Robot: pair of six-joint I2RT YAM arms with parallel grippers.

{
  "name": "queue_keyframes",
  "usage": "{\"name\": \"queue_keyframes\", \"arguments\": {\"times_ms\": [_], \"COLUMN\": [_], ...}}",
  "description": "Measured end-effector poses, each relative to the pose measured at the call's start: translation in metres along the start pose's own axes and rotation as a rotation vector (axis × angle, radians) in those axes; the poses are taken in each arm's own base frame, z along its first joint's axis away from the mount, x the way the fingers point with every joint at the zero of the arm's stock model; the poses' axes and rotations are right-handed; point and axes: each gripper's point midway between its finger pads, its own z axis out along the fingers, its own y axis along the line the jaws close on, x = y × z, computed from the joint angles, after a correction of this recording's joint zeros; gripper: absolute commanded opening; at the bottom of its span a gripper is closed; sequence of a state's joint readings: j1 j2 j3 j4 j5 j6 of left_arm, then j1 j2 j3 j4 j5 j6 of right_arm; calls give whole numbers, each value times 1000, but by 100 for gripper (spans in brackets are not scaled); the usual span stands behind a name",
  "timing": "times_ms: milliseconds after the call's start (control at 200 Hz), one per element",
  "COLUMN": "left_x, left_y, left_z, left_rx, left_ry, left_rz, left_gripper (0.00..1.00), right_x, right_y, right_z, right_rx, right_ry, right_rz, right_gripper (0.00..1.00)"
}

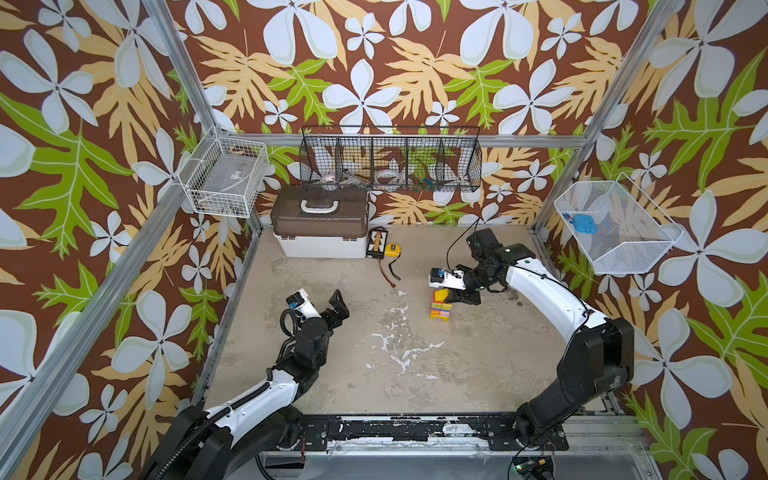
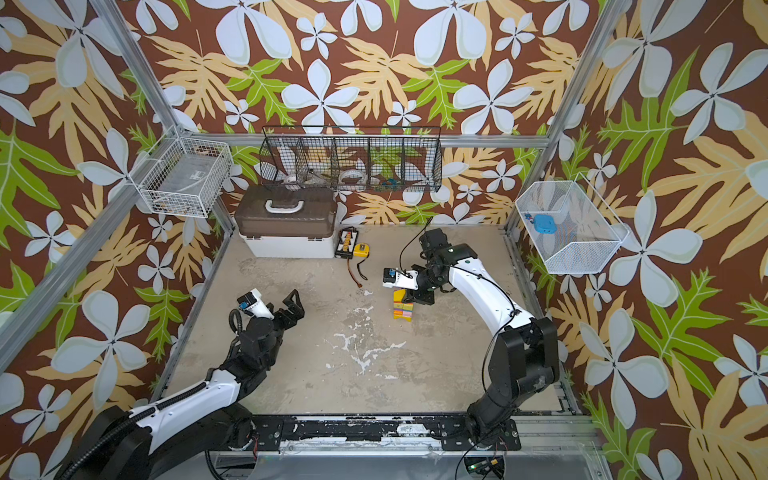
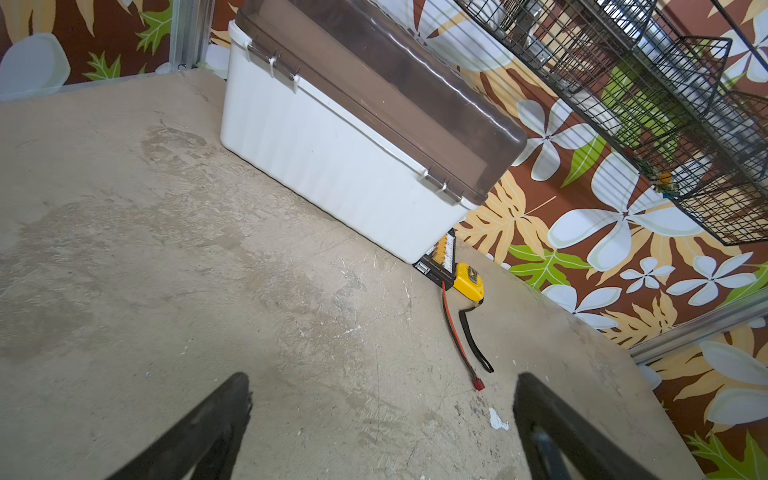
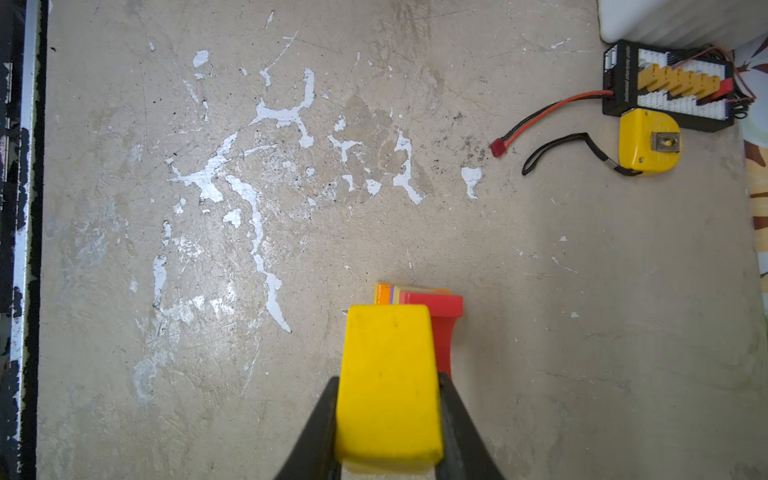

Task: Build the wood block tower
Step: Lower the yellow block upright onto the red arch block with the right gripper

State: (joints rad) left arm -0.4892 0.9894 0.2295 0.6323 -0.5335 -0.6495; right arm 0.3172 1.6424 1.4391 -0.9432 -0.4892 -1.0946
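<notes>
Capping step, by my reading: the right gripper pinches the yellow block atop the tower, right of centre on the worktop. Next it needs a square seat on the red piece, then a gentle release. The tower is narrow: yellow base, pink-orange layers. Left gripper gapes wide, empty.

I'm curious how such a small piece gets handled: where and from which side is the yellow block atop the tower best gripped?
Probably by its two flat, parallel side faces, coming down from above: the yellow block tops the tower, leaving those faces clear. The right gripper is shut on it that way.
</notes>
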Motion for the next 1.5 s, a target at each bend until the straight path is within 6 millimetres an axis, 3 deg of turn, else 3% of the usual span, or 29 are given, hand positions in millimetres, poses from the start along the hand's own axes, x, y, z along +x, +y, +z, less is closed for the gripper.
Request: {"name": "queue_keyframes", "arguments": {"times_ms": [470,776,1501], "left_x": [0,1,2], "left_y": [-1,-2,-2], "left_z": [0,1,2], "left_rx": [3,7,6], "left_ry": [2,9,12], "left_rz": [0,2,4], "left_gripper": [100,100,100], "right_x": [9,13,16], "right_y": [-15,-24,-21], "right_z": [16,15,20], "right_rx": [16,45,35], "right_ry": [38,61,63], "right_rz": [39,43,49], "right_gripper": [0,0,5]}}
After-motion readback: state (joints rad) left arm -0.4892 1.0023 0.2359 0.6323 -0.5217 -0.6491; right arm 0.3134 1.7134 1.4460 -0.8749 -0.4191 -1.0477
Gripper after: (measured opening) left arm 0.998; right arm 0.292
